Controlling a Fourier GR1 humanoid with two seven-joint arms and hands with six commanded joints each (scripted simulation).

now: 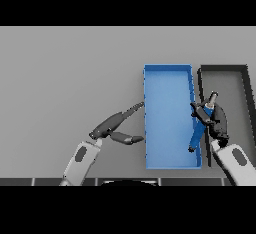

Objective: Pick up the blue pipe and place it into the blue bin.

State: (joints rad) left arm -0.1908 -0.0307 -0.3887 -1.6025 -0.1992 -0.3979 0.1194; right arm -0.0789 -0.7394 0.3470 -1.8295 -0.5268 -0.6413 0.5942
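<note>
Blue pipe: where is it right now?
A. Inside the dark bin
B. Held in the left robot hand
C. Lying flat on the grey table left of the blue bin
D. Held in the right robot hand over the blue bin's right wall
D: the right robot hand has its fingers curled round the blue pipe, which hangs tilted over the right wall of the blue bin; the left robot hand holds nothing.

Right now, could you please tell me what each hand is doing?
Left hand: open, fingers straight, beside the blue bin.
Right hand: shut on the blue pipe.
</note>
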